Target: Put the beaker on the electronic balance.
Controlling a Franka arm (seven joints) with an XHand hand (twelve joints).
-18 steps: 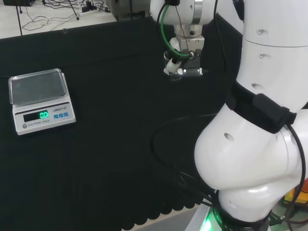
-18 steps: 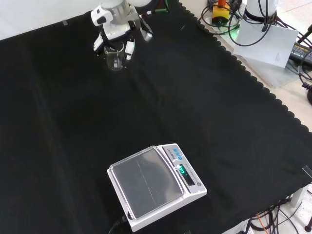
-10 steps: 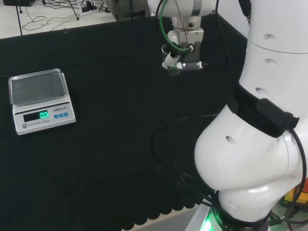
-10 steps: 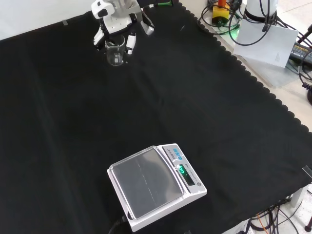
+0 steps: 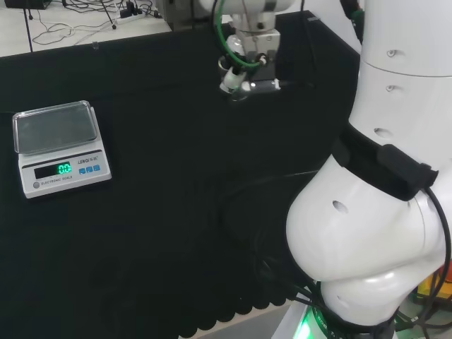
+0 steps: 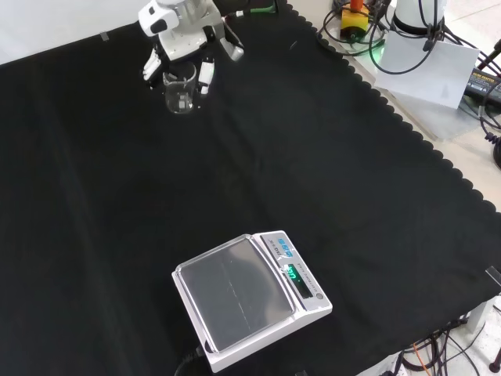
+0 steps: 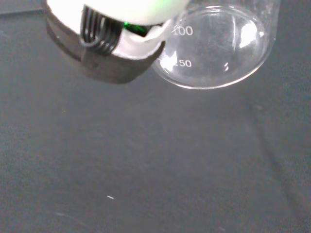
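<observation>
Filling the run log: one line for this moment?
hand: shut on beaker | beaker: lifted, far from balance | balance pan: bare

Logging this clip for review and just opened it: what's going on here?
The robot's hand has its fingers round a clear glass beaker at the far end of the black cloth in the front view. The wrist view shows the beaker empty. The electronic balance sits at the near end of the cloth, its pan bare and its display lit. A wide stretch of cloth separates the two, so the beaker is not yet on the balance.
</observation>
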